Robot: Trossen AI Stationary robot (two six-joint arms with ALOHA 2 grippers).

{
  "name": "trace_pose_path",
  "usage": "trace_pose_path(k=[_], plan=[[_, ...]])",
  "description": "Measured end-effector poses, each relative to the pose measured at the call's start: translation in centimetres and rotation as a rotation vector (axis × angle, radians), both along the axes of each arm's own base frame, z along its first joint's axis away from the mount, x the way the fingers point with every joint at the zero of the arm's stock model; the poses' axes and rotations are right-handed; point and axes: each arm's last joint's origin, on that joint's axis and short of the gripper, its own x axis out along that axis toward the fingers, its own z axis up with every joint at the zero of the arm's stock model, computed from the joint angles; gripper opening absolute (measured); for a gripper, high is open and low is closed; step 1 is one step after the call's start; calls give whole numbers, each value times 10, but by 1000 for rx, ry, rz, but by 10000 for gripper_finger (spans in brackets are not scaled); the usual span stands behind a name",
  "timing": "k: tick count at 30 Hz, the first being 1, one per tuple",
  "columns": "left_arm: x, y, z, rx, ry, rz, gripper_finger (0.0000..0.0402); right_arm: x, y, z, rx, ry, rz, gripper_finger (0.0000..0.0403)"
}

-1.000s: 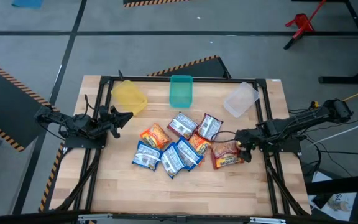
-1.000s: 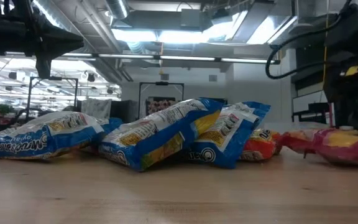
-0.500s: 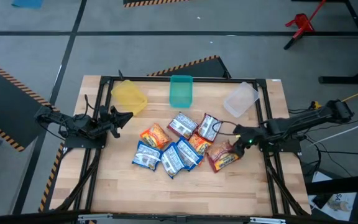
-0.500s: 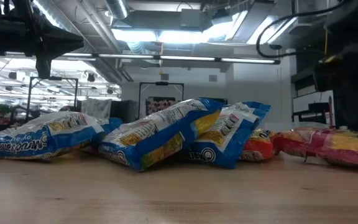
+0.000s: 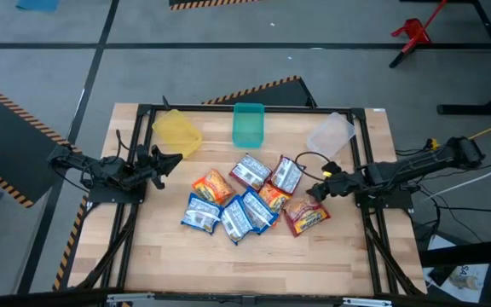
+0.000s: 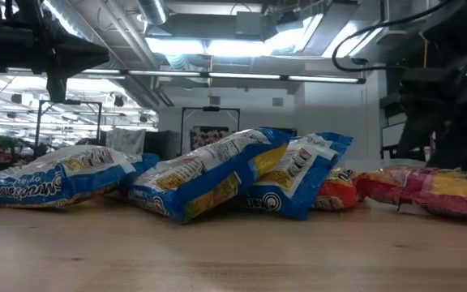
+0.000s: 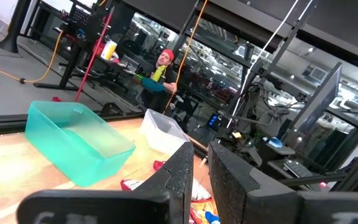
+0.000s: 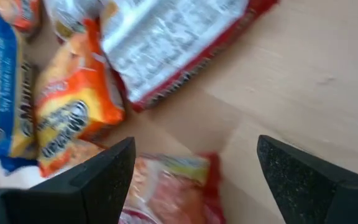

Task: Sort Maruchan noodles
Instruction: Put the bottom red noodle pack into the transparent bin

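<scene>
At the table's left edge the left gripper [image 5: 170,160] waits, its fingers nearly together with only a slim gap and nothing between them, pointing toward the yellow bin [image 5: 176,131]. Further right along the far side stand the teal bin [image 5: 247,124] and the clear bin [image 5: 330,135], all three holding nothing as far as the overhead view shows. The Maruchan noodles [image 5: 251,200] lie in an overlapping heap mid-table: blue-and-white packets [image 5: 233,216] toward the near side, orange ones [image 5: 212,185] among them, silver-faced red ones [image 5: 285,174] behind, and a red packet [image 5: 307,214] apart at the heap's right. The right gripper [image 5: 320,191] hovers just over that packet's far edge, fingers spread wide and holding nothing (its wrist camera shows bare wood and the packet between the tips). The risk, as I judge it: glossy wrappers are slippery, and closing here could pinch only a film edge, or catch the neighbouring orange packet too.
</scene>
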Motion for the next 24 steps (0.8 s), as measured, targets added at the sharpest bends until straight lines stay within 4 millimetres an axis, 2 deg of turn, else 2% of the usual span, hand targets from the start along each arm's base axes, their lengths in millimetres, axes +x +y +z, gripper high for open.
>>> trace_pose_path(k=[4,19,21,24], plan=[[0,0,-2,5,20,6,44,9,2,0,16,-48,4,324],[0,2,-4,-8,45,83,44,11,21,-22,-11,75,-46,321],[0,2,-4,-9,46,89,44,13,21,-25,-2,80,-48,308],[0,2,-4,-10,46,91,44,15,22,-28,6,97,-38,266]])
